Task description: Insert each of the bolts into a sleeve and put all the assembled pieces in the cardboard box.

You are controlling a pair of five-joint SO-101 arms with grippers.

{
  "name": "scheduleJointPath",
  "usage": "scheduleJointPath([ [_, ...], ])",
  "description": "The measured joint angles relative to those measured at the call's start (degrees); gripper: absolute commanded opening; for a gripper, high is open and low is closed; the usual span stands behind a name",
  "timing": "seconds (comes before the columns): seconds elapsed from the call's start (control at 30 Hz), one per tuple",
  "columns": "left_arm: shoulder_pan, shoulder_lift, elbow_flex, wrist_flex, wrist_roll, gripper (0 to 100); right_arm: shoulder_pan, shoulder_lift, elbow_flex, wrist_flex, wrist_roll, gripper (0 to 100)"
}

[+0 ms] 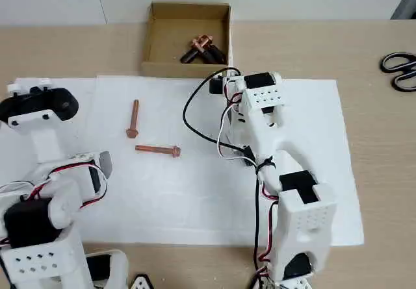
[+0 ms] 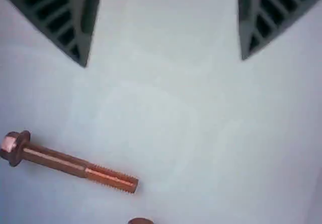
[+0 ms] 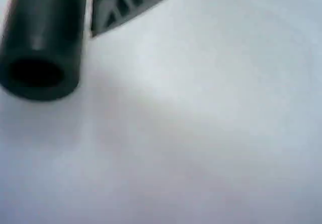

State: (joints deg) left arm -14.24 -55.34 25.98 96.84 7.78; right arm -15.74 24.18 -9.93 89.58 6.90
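- The left hand (image 2: 163, 60) hangs wide open near a copper bolt (image 2: 68, 162) lying flat.
- The right hand (image 1: 220, 84) holds a black sleeve (image 3: 41, 45) near the cardboard box (image 1: 151, 39).
- The bolt looks stiff, light and apt to roll; gripping mid-shank seems safest.

The cardboard box (image 1: 151, 42) is sitting at the table's (image 1: 364, 49) far middle, with assembled pieces (image 1: 203, 50) lying in its right half. Two bolts are lying on the sheet (image 1: 162, 198) left of centre, one (image 1: 133, 119) just beyond the other (image 1: 157, 149). The right gripper (image 1: 223, 84) is holding a sleeve (image 3: 43, 43) just near the box's right corner. Scissors (image 1: 400, 70) are lying far right
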Motion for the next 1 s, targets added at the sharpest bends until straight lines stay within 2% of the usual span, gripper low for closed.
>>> scheduleJointPath([
  [0.33,0.00,0.00,0.00,0.00,0.00,18,-1.05,5.27,-0.97,0.18,0.00,17.8],
  [0.7,0.00,0.00,0.00,0.00,0.00,18,-0.79,6.07,-1.58,-0.62,1.49,0.3],
  [0.9,0.00,0.00,0.00,0.00,0.00,18,-0.79,6.07,-2.20,-0.44,2.46,0.4],
  [1.0,0.00,0.00,0.00,0.00,0.00,18,-0.97,6.24,-5.36,3.43,2.46,0.4],
])
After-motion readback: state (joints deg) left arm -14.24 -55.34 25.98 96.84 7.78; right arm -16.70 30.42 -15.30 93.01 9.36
